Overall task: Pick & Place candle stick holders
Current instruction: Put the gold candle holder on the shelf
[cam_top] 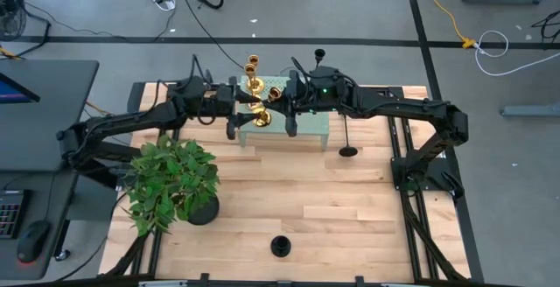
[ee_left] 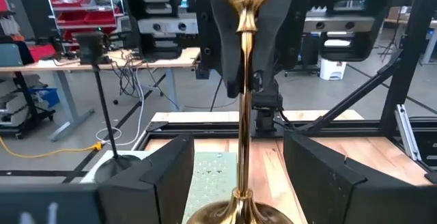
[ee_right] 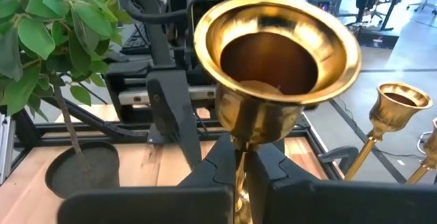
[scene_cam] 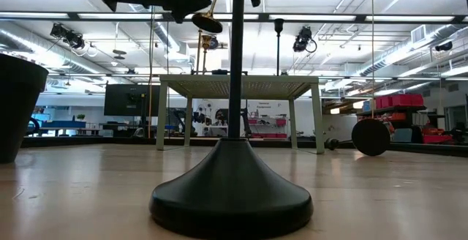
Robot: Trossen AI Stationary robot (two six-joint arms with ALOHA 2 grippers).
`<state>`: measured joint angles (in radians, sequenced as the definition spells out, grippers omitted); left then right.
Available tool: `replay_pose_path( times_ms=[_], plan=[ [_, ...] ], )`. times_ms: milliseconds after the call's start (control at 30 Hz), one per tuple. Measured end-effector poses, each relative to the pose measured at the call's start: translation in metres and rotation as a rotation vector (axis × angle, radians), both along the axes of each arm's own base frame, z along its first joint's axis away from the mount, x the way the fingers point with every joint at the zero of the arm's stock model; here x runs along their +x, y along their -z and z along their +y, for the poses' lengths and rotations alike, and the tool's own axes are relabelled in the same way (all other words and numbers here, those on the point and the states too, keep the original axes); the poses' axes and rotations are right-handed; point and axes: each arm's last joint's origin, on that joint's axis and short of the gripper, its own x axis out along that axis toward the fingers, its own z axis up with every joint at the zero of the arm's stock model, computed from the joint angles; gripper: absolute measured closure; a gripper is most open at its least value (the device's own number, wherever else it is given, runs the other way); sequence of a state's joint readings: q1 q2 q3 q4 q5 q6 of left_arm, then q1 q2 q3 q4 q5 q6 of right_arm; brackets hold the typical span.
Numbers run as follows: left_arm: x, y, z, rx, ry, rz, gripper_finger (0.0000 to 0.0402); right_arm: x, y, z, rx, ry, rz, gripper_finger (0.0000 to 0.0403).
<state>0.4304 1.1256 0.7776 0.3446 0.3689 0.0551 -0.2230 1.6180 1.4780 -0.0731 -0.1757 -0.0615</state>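
pale wood planks cover the bench (cam_top: 306,199), with grey floor and loose cables around it. both my arms meet over the pale green stand (cam_top: 302,128) at the far side. my right fingers (ee_right: 239,176) are pinched on the thin stem of a gold candle holder (ee_right: 276,60), its wide cup sitting just above them and tilted toward my right arm. my left fingers (ee_left: 239,176) stand wide, one on each side of that same stem, not touching it as far as i can see. just beyond my left fingers two more gold holders (cam_top: 253,73) stand near the stand's far edge. a tall black holder (cam_top: 347,138) lies on its side on the bench just beside my right forearm, and another black holder (cam_top: 280,246) sits well apart at the near edge. a leafy potted plant (cam_top: 171,182) stands under my left arm.
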Motion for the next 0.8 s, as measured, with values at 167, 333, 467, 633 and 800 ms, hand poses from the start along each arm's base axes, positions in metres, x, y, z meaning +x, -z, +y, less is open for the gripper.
replay_pose_path(
  times_ms=[167,333,467,633,800],
  plan=[
    [0.016,0.002,0.001,-0.012,0.02,0.027,0.0177,0.0,0.0,0.0,-0.001,0.0,-0.002,0.0398],
    [0.025,-0.004,0.004,-0.009,0.025,0.021,0.0178,0.0,0.0,0.0,0.0,0.001,0.006,0.0398],
    [0.026,-0.008,0.004,-0.012,0.026,0.027,0.0203,0.0,0.001,0.0,0.002,0.0,0.013,0.0397],
    [0.026,-0.008,0.004,-0.012,0.026,0.027,0.0274,0.0,0.001,0.0,-0.001,0.001,0.013,0.0397],
    [0.026,-0.008,0.003,-0.011,0.073,0.032,0.0356,0.0,0.001,0.0,-0.004,-0.004,0.014,0.0397]
  ],
)
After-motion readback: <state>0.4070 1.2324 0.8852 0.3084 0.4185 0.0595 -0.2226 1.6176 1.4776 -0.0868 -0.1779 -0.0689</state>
